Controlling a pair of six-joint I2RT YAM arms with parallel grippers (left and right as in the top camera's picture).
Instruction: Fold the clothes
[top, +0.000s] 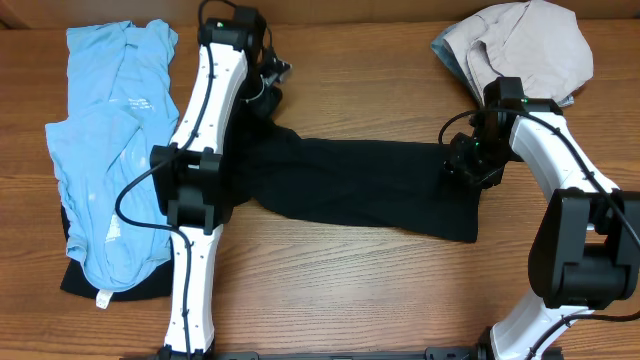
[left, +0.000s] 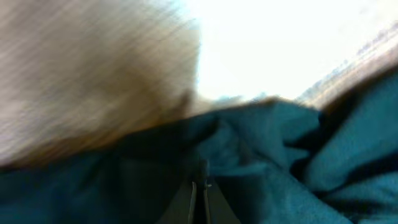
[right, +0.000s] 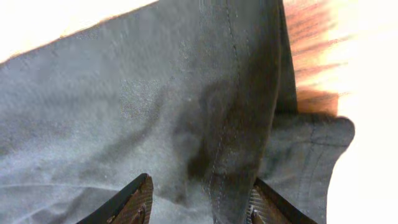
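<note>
The clothes in hand are a black shirt (top: 360, 185), stretched in a long band across the middle of the table. My left gripper (top: 271, 92) is at its far-left end, where the cloth bunches up. In the left wrist view the left gripper (left: 200, 182) is shut, with a fold of the dark shirt (left: 348, 143) caught at its tips. My right gripper (top: 465, 163) hovers over the shirt's right end. In the right wrist view the right gripper (right: 200, 198) stands open, straddling a raised, seamed ridge of the shirt (right: 155, 106) without clamping it.
A light blue shirt (top: 110, 130) lies spread at the left, over another black piece (top: 75, 278) near the front edge. A beige bundle (top: 530, 45) sits at the back right. Bare wooden table (top: 350, 290) shows in front of the black shirt.
</note>
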